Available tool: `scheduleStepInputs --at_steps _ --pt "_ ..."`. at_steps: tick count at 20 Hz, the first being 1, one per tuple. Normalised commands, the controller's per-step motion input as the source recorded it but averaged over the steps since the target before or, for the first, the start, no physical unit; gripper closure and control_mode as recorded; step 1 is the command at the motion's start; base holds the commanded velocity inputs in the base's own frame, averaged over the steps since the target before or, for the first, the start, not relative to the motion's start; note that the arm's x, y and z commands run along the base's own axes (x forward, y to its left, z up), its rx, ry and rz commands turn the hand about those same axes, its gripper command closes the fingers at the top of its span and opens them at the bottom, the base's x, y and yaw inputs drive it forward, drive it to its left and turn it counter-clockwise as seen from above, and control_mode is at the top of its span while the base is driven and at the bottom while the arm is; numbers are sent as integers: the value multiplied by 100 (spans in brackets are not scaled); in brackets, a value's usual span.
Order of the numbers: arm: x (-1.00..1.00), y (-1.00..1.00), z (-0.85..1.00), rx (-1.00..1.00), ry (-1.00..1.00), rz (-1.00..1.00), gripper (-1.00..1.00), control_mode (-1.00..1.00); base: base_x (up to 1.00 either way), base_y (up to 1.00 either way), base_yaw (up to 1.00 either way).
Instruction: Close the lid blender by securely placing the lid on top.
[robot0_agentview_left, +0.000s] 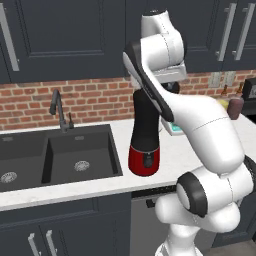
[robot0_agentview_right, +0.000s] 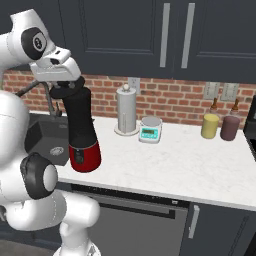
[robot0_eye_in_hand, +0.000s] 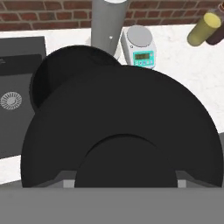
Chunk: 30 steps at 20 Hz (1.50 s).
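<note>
pincer (robot0_agentview_right: 67, 89): pinching the lid (robot0_eye_in_hand: 127, 135), fingers wide apart | lid: above the blender (robot0_agentview_right: 80, 132) jar mouth, offset | hidden: fingertips behind lid; contact unclear

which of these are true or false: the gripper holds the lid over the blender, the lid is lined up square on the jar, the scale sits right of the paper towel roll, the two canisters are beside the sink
1. The gripper holds the lid above the blender. True.
2. The lid is centred on the jar. False: in the hand view the jar's open mouth peeks out to one side, so it is offset.
3. The scale sits right of the paper towel roll in the right base view. True.
4. The yellow canister and maroon canister stand beside the sink. False: they stand at the counter's far end.
</note>
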Motion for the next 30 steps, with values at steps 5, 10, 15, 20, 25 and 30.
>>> scheduleStepInputs --at_steps 5,10,15,20,25,30 --pt "14 0 -5 8 -3 6 100 -100 0 0 0" --pt "27 0 0 5 0 7 100 -100 0 0 0" --pt "29 0 0 2 0 7 100 -100 0 0 0" --pt "21 0 -1 0 0 7 100 -100 0 0 0" --pt "1 0 -9 0 0 9 100 -100 0 0 0" --pt "0 0 -10 0 0 9 100 -100 0 0 0"
